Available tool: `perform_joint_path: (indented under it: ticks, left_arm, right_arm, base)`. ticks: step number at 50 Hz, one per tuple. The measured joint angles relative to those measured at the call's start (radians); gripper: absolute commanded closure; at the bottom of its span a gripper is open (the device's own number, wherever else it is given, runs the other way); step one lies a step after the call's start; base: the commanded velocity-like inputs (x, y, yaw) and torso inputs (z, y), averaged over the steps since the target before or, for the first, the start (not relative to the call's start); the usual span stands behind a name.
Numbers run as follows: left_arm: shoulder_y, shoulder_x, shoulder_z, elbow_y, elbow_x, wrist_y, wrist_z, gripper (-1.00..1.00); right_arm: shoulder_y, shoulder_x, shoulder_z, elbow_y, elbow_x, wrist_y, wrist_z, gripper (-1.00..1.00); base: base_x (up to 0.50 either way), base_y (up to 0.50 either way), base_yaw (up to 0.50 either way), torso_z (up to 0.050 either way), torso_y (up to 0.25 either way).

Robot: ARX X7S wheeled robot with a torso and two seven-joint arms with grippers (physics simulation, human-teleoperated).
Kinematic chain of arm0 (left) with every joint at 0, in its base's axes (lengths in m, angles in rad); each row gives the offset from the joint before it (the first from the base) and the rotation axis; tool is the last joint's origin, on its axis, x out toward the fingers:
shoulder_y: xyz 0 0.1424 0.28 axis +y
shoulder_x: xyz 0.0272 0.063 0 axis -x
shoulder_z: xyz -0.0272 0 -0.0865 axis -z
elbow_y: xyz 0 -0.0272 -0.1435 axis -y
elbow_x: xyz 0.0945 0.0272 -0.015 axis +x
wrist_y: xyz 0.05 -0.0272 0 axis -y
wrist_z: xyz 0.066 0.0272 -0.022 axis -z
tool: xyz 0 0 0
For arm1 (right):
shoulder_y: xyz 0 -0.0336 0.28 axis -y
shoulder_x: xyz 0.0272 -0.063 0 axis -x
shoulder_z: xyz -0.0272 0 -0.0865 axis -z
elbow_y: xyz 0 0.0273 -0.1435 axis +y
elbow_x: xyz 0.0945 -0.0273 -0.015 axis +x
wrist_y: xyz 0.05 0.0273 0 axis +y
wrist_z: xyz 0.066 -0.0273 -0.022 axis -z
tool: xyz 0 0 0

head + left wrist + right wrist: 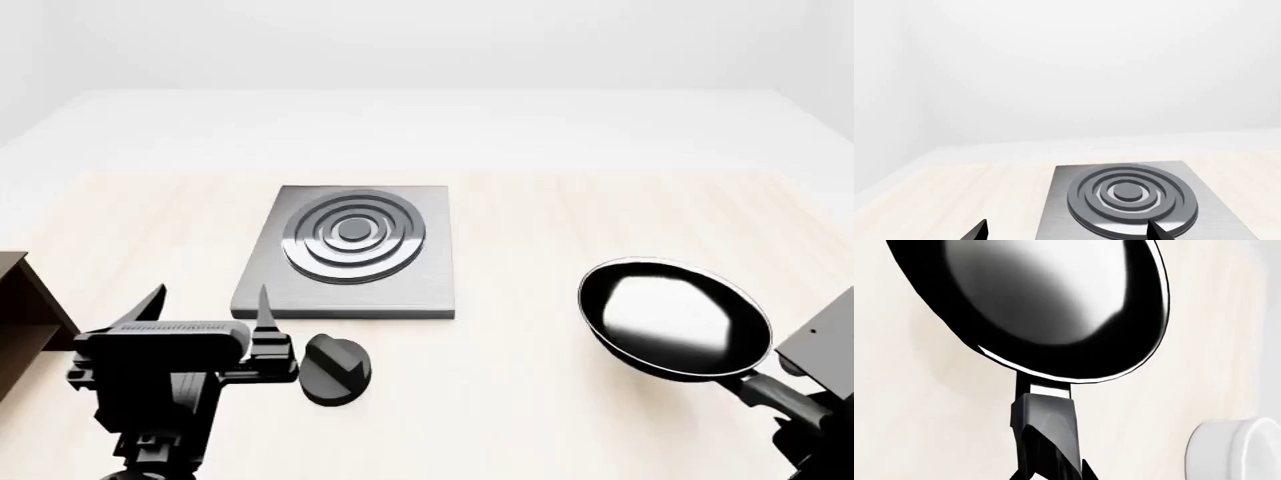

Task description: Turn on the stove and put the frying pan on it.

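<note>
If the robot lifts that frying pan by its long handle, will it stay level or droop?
It will probably want to droop. The frying pan has its wide round bowl far out from the handle, so the weight likely sits ahead of any grip there. It looks rigid, so it should not bend. The glossy handle may let it twist between the jaws.

The setting is a simulated kitchen work surface. A pale wooden tabletop (561, 400) carries cooking equipment: a flat square grey metal stove plate with dark concentric burner rings (352, 250), a separate round black control knob (336, 368), and a round black frying pan with a glossy pale interior (671, 318). Plain white walls (1067, 65) surround the surface, as in a rendered scene.
</note>
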Motion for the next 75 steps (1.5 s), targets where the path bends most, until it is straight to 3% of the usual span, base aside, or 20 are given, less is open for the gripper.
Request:
perform_joint_path:
  ticks: [39,75]
  left_arm:
    - [0.016,-0.006,-0.011,-0.035,-0.006,0.042,-0.008,-1.0]
    - [0.023,-0.01,-0.031,-0.023,-0.061,0.057,0.006,-1.0]
  right_arm:
    - [0.352,-0.146,-0.062,-0.027,-0.141,0.075,-0.139,1.0]
    - [0.598,-0.413,-0.127,0.167,-0.287,-0.035,-0.138,1.0]
  base:
    - [0.0,0.0,0.0,0.0,0.001]
    - [0.0,0.0,0.0,0.0,0.001]
